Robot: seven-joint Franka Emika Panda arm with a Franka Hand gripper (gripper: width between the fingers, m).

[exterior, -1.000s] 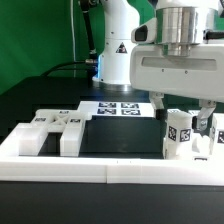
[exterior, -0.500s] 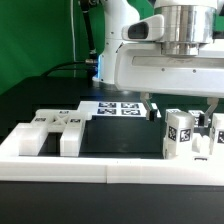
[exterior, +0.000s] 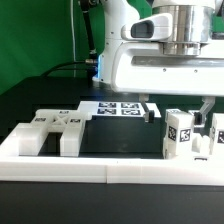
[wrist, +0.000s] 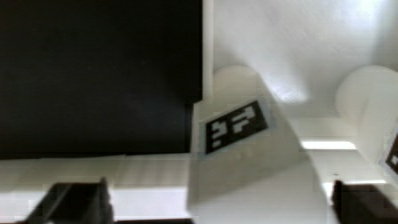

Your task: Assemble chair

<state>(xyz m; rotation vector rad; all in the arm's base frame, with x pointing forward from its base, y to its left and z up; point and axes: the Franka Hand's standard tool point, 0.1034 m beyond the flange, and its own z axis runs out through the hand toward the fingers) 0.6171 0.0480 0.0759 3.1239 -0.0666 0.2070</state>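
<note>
The chair is in loose white parts. A tagged upright block (exterior: pixel 179 135) stands at the exterior view's right, with another block (exterior: pixel 217 136) beside it. A wider slotted piece (exterior: pixel 50 129) lies at the left. My gripper (exterior: pixel 179 107) hangs open just above the tagged block, with one finger on each side and not touching it. In the wrist view the tagged block (wrist: pixel 231 125) lies between my dark fingertips (wrist: pixel 77 202), and the gripper (wrist: pixel 217 205) holds nothing. The second block (wrist: pixel 365 100) shows beside it.
A black mat (exterior: pixel 120 136) covers the middle of the table. A low white border wall (exterior: pixel 100 162) runs along the front. The marker board (exterior: pixel 120 108) lies behind the mat. The robot's base (exterior: pixel 115 45) stands at the back.
My gripper has shifted slightly to the exterior view's left and looms larger. Its second finger now shows right of the tagged block. The parts have not moved.
</note>
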